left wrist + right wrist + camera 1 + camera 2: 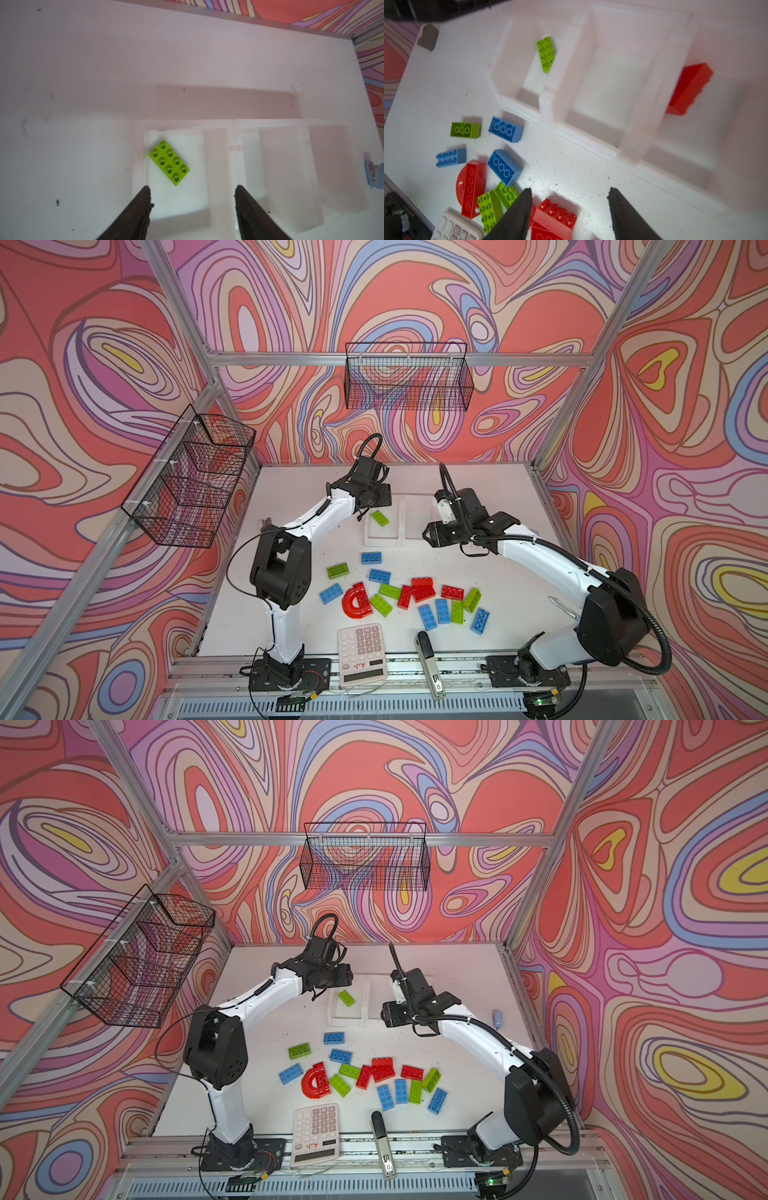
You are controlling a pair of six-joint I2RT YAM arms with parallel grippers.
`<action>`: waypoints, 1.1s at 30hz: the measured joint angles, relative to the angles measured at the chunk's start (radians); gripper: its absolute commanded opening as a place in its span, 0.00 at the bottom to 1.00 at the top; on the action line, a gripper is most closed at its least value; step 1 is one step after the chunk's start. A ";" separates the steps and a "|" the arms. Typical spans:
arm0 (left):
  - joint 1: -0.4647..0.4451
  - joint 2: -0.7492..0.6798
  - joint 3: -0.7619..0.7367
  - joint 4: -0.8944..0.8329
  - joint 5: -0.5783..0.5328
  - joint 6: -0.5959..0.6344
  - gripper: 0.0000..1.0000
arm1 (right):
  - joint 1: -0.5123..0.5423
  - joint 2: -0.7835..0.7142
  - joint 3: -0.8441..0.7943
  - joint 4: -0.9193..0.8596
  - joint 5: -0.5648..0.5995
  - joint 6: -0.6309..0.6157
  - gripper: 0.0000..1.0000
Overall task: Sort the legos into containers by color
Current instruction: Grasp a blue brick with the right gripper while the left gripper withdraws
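1. Here, the counter [511,605] carries the containers [384,542], three white open bins joined in a row towards its far side. In both top views the right arm hides the right-end bin.
2. Left tool [192,188]: its fingers are spread wide with nothing between them, and it hangs above the left-end bin.
3. Green brick [168,163]: it lies studs up and askew on the floor of the left-end bin, close to the outer wall and apart from the left tool.
4. Right tool [570,190]: its fingers are parted and empty, and it is held over the counter on the near side of the row.
5. Red brick [689,89]: a blurred shape at the right-end bin. Whether it rests on the bin floor or is in the air cannot be told from this view.
6. Loose legos [423,593]: red, blue and green bricks are scattered on the counter between the containers and the near edge. Several at the centre touch or overlap.
7. Red arch [357,612]: it lies flat at the left of the cluster, just beside a green brick.
8. Calculator [363,651] and stapler [428,659]: both lie at the near edge of the counter, apart from each other.
9. Wire baskets [409,377]: black mesh, one hung on the back wall and one on the left wall.
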 measured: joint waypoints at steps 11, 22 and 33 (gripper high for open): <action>0.303 -0.538 -0.437 0.056 0.015 -0.021 0.67 | 0.298 0.324 0.185 -0.027 0.000 -0.153 0.65; 0.383 -0.605 -0.642 0.010 0.079 -0.040 0.67 | 0.329 0.458 0.259 -0.053 0.044 -0.235 0.71; 0.393 -0.605 -0.663 0.010 0.100 -0.039 0.67 | 0.333 0.528 0.267 -0.032 0.052 -0.259 0.65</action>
